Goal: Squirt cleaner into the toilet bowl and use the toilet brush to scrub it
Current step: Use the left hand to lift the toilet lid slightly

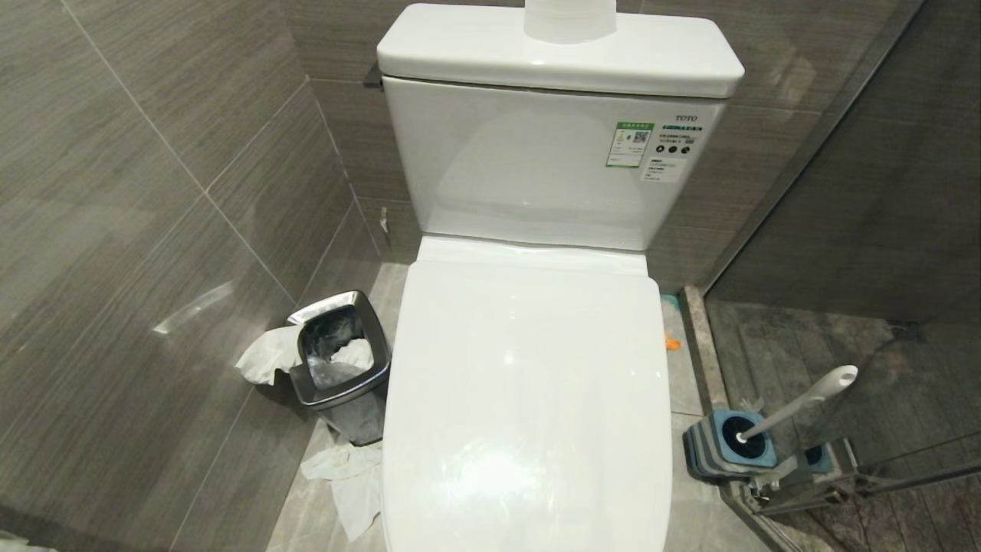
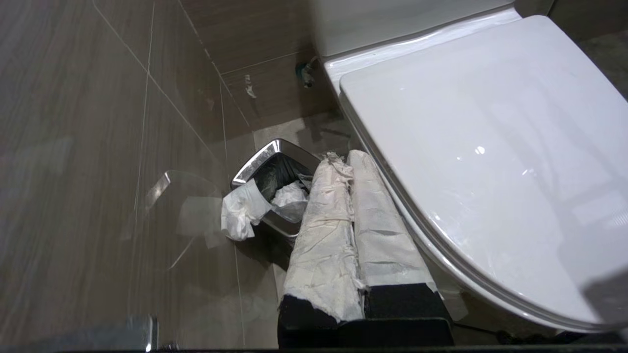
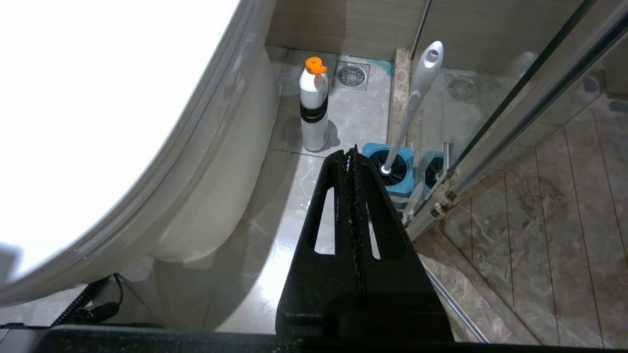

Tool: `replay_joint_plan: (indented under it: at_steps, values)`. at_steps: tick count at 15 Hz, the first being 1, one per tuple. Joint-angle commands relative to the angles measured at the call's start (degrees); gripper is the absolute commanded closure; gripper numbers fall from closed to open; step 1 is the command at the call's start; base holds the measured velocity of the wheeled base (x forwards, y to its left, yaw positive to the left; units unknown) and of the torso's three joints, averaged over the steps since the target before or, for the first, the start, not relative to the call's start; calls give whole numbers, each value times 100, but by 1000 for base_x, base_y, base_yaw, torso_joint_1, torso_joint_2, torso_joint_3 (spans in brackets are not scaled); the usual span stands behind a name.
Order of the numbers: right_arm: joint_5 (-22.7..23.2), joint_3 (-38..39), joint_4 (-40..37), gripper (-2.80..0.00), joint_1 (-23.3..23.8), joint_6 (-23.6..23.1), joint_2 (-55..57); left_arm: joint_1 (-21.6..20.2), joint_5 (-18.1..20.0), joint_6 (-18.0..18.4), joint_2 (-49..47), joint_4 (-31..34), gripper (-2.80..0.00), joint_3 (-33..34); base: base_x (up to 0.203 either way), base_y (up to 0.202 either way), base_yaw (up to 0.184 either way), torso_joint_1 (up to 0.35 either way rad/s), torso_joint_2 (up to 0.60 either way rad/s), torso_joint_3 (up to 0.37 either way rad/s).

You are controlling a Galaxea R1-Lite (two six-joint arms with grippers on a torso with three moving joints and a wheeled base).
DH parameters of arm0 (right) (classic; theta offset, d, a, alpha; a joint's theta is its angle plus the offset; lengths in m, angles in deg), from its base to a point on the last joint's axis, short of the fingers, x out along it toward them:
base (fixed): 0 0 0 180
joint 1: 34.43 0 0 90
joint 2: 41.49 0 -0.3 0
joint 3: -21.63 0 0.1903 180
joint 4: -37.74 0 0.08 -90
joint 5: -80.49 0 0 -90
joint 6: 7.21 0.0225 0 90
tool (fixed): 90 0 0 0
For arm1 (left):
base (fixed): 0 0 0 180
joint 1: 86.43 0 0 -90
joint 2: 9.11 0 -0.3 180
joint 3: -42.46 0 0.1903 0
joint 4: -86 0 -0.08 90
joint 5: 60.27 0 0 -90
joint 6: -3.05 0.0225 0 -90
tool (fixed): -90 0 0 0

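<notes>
The toilet bowl (image 3: 216, 206) is covered by its shut white lid (image 1: 529, 383), so its inside is hidden. The cleaner (image 3: 314, 110), a white bottle with a dark band and an orange cap, stands on the floor at the toilet's right side. Just beyond it the toilet brush (image 1: 797, 402) leans in its blue-grey holder (image 1: 724, 448), its white handle (image 3: 417, 98) pointing up. My right gripper (image 3: 349, 153) hangs shut and empty above the floor, short of the holder. My left gripper (image 2: 347, 158), its fingers wrapped in white, is shut and empty beside the lid's left edge.
A steel waste bin (image 1: 337, 356) with crumpled paper stands left of the toilet, with more paper (image 1: 349, 479) on the floor. A white paper roll (image 1: 569, 19) sits on the tank. A glass shower partition (image 3: 515, 113) and its rail run close behind the brush holder. A tiled wall closes the left side.
</notes>
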Motion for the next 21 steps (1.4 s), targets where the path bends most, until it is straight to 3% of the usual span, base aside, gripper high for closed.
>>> replay_joint_plan:
  at_steps: [1,6,13,16,18,21]
  values:
    - [0,5,-2,0,-7,1,5,7,11,64,-1162,-126,0,-413,0,0,0,0,0,0]
    - [0,3,-2,0,-7,1,5,194,2,183,-3128,-404,0,-1306,0,0,0,0,0,0]
    - [3,-3,-2,0,-7,1,5,695,-12,167,-5742,-1366,0,-1752,0,0,0,0,0,0]
    - [8,-3,-2,0,-7,1,5,800,-30,140,-6396,-1194,0,-2370,0,0,0,0,0,0]
    - [0,5,-2,0,-7,1,5,684,32,108,-6571,-770,0,-2365,0,0,0,0,0,0]
    - [0,-3,-2,0,-6,1,5,401,426,-5,-7134,-667,0,-2295,0,0,0,0,0,0]
